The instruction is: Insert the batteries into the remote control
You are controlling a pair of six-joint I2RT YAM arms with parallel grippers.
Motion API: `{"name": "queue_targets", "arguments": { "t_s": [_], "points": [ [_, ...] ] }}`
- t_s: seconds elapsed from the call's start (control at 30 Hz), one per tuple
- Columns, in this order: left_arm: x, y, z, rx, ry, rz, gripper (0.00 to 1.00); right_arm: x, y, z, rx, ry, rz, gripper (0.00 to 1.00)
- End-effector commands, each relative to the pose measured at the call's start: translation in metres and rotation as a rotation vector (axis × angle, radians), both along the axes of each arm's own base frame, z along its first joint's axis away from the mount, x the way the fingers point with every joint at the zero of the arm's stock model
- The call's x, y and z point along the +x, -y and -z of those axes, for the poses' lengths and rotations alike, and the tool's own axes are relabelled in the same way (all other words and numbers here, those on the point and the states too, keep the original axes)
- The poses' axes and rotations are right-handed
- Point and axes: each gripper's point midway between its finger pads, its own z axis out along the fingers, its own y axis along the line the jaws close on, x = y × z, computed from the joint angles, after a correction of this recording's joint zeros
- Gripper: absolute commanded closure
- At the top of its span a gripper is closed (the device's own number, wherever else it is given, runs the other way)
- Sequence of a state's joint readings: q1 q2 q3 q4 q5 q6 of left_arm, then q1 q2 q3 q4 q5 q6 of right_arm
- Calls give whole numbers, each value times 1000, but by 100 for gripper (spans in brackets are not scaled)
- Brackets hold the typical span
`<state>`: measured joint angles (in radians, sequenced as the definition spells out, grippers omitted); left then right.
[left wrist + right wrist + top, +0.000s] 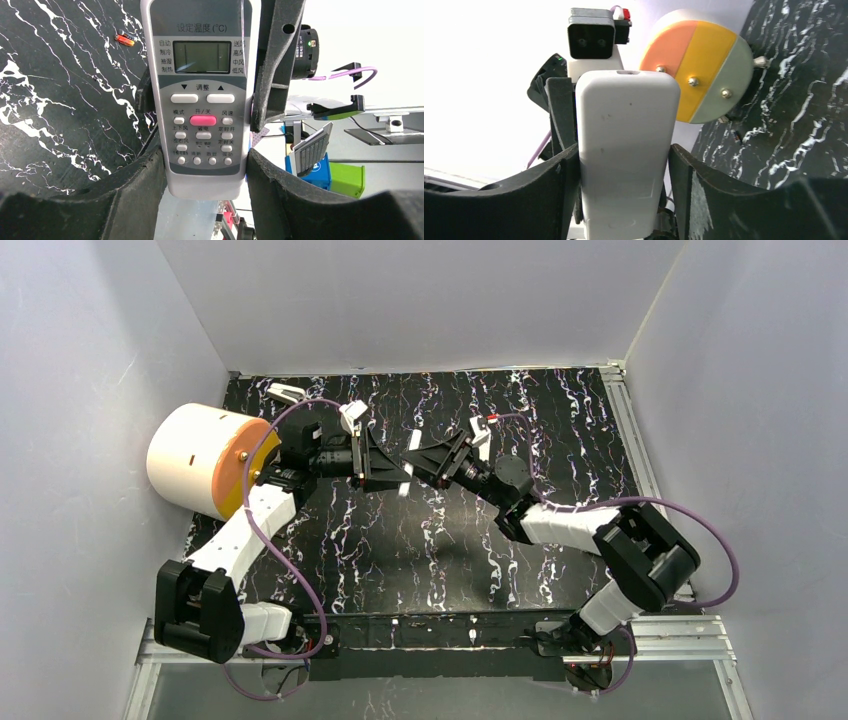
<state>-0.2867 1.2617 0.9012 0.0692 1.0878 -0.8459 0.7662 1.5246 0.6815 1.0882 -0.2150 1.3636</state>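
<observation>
White remote control (202, 100) clamped in left end effector (205, 156); right end effector (623, 150) straddles it, grip unclear; batteries (125, 39) blurred.

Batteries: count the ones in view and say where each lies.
2. Two batteries lie on the marbled table, left of the remote control near its top end, in the left wrist view. Others may be hidden from the cameras.

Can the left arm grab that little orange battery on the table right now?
Probably not. Its fingers are full, clamped on the remote. The battery lies bare on the table, nothing covering it, so it could likely get there once the remote is let go.
</observation>
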Motion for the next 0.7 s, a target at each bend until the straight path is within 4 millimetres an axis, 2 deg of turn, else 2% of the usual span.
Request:
{"name": "queue_targets", "arguments": {
  "t_s": [0.0, 0.13, 0.2, 0.23, 0.3, 0.37, 0.43, 0.53, 0.67],
  "points": [
    [-15, 2, -39, -61, 97, 66, 68, -9, -5, -53, 158, 119, -63, 34],
    [-13, 1, -42, -59, 95, 44, 59, -11, -6, -59, 176, 147, -82, 54],
    [-8, 1, -42, -42, 103, 8, 45, -13, -6, -60, 159, 173, -77, 60],
    [-5, 0, -41, -27, 111, -12, 38, -13, -5, -59, 140, 188, -68, 61],
    [0, -2, -41, -2, 126, -48, 16, -13, -3, -57, 81, 234, -44, 62],
    [3, -4, -40, 24, 146, -78, 4, -14, -3, -54, -12, 290, -32, 62],
    [5, -9, -36, 69, 146, -110, 2, -11, -1, -40, -141, 317, -13, 62],
    [11, -21, -33, 120, 136, -167, 2, -17, 6, -22, -262, 354, -24, 62],
    [21, -37, -39, 101, 81, -239, 1, -20, 16, 6, -471, 448, -47, 61]
  ]
}}
